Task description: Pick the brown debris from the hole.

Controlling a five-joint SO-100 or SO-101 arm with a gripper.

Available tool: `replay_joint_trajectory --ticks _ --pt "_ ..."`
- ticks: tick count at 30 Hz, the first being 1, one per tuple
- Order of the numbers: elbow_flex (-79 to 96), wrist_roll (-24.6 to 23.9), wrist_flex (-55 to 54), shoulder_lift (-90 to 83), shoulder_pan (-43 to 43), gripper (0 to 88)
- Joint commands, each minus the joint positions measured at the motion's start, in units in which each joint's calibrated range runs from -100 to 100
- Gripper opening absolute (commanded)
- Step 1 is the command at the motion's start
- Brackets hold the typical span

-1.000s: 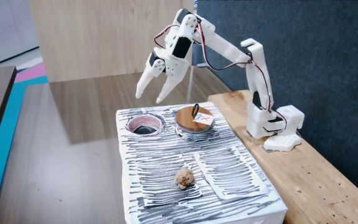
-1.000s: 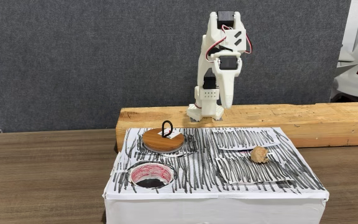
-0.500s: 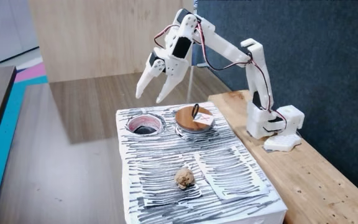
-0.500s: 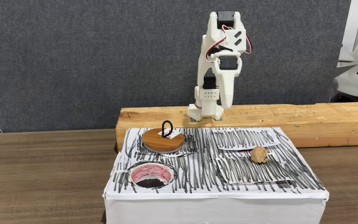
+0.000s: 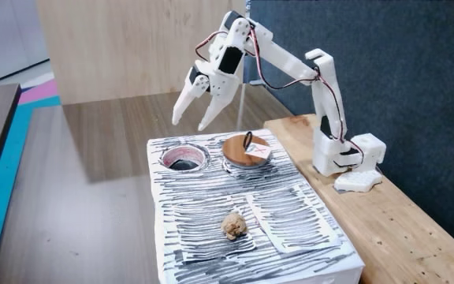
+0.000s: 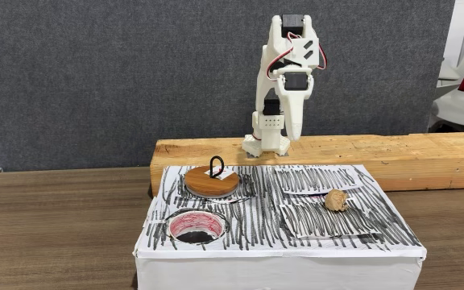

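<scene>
Fixed view: gripper (image 5: 191, 124) spread, other perhaps end-on.

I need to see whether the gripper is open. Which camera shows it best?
The fixed view from the side: the gripper shows both fingers spread apart above the box. In the fixed view from the front the gripper points toward the camera, fingers overlapping.

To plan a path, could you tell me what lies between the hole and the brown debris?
In both fixed views, just bare black-striped box top separates the hole from the brown debris.
</scene>
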Motion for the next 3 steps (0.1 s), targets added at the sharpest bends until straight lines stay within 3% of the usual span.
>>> replay_joint_trajectory --ticks 1,3 --pt "0.0 0.1 0.4 -2.7 0.5 20.5" --pt "0.0 0.1 0.4 -2.7 0.5 20.5"
